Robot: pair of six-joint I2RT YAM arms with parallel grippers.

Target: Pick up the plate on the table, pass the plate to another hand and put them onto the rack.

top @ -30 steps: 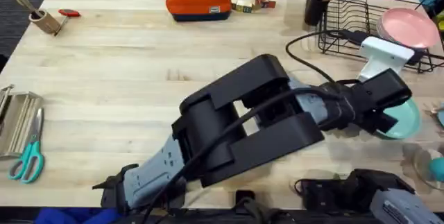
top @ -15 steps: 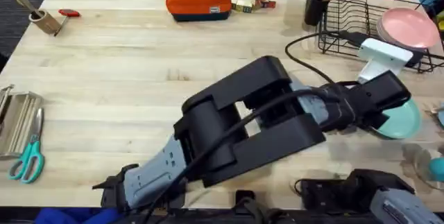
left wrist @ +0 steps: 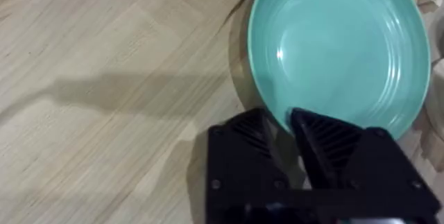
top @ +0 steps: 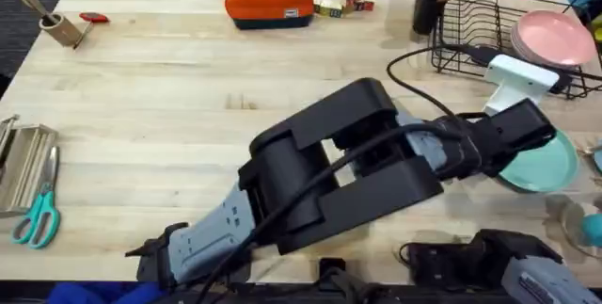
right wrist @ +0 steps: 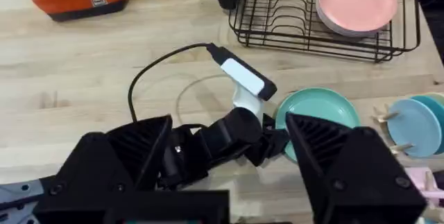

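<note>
Left wrist view: your left gripper is closing on the near rim of the plate, which lies on the table; an edge hold suits lifting. Right gripper spread, waiting.

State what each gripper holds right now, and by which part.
The left gripper holds nothing yet; its jaws are closing on the near rim of the teal plate, which lies on the table. The right gripper holds nothing, its jaws spread wide.
</note>
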